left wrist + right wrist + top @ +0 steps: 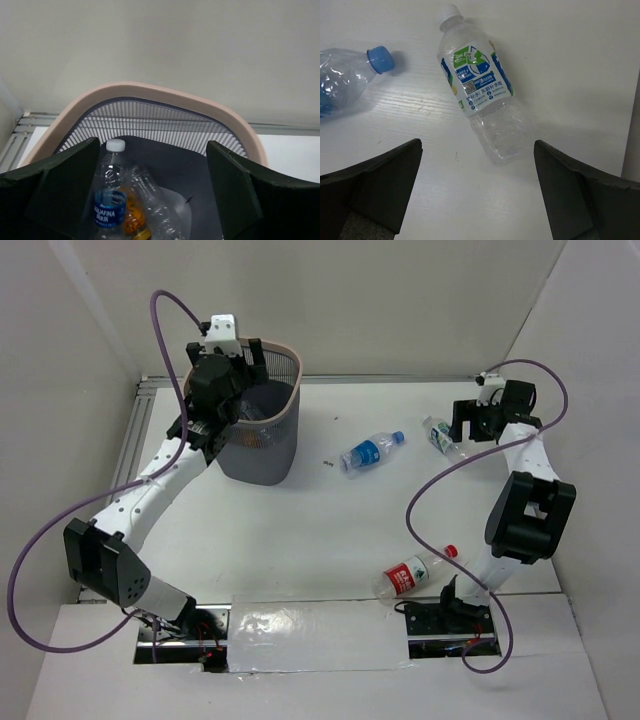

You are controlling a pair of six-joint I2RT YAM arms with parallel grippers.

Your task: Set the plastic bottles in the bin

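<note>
The bin is showing dark grey mesh under a pinkish-beige rim; inside, the Aquafina bottle is wearing a blue label and white cap beside the orange bottle; on the white worktop, the blue-capped bottle is wearing a blue label, the red-capped bottle a red one, the white-capped bottle green-and-blue print.

Top external: high, near side, looked down over whole table. Left wrist: close, faced into bin. Right wrist: close above green-labelled bottle. Overhead showed both.
</note>
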